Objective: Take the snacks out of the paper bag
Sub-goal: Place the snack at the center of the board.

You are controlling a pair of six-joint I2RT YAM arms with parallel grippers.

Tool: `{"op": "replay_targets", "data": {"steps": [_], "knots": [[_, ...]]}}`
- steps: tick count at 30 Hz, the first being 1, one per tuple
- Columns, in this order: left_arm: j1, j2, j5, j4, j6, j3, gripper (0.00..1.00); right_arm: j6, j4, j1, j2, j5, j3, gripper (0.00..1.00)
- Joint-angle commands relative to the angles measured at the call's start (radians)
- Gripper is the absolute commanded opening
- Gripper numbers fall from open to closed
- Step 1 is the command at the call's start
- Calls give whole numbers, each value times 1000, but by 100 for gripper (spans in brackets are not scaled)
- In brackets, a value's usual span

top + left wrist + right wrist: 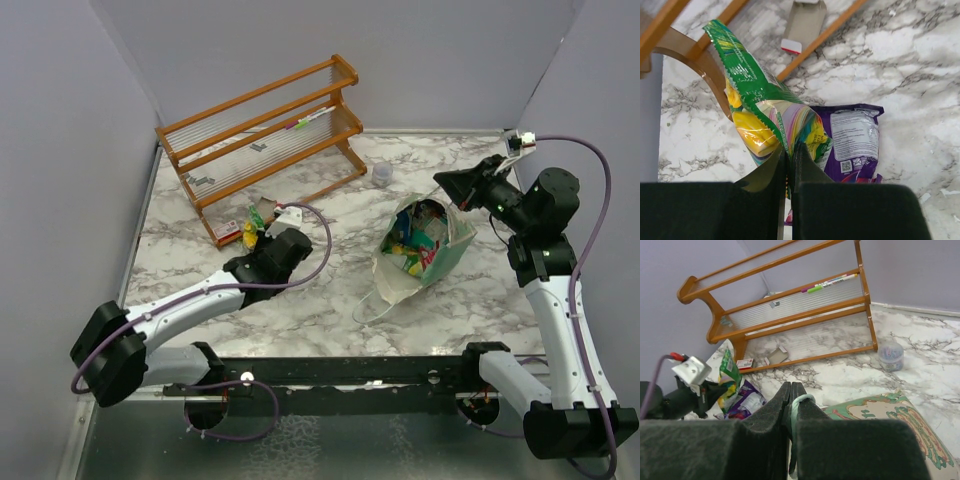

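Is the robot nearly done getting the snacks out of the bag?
Not nearly. Done: a purple packet lies on the table by the wooden rack. In hand: the left gripper pinches a green-yellow packet beside it, while the right gripper holds the paper bag by its top. Left: several packets are still inside the bag.

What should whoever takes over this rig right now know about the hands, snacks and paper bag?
Left hand: shut on the green-yellow crinkly packet, near the orange wooden rack.
Right hand: shut on the thin white string handle of the mint-green paper bag.
Done: the purple shiny packet lies on the marble table, outside the bag.
Left: release the green-yellow packet; several colourful packets are inside the bag to take out.
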Motion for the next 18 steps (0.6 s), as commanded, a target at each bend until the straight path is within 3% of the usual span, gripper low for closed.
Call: {"op": "replay_targets", "data": {"steps": [1, 4, 7, 13, 15, 18], "knots": [[2, 88, 25, -21, -73, -1, 0, -14, 39, 4, -19, 21, -2, 2], [3, 137, 146, 35, -113, -17, 3, -16, 44, 4, -23, 22, -7, 2], [4, 156, 195, 61, -135, -31, 19, -19, 40, 4, -26, 24, -6, 2], [4, 138, 216, -17, -131, 51, 40, -25, 35, 4, -28, 25, -7, 2], [4, 94, 253, -33, -117, 99, 54, -23, 37, 5, -28, 25, -7, 2], [4, -1, 336, 30, -89, 132, 84, -20, 43, 5, -27, 21, -9, 2]]}}
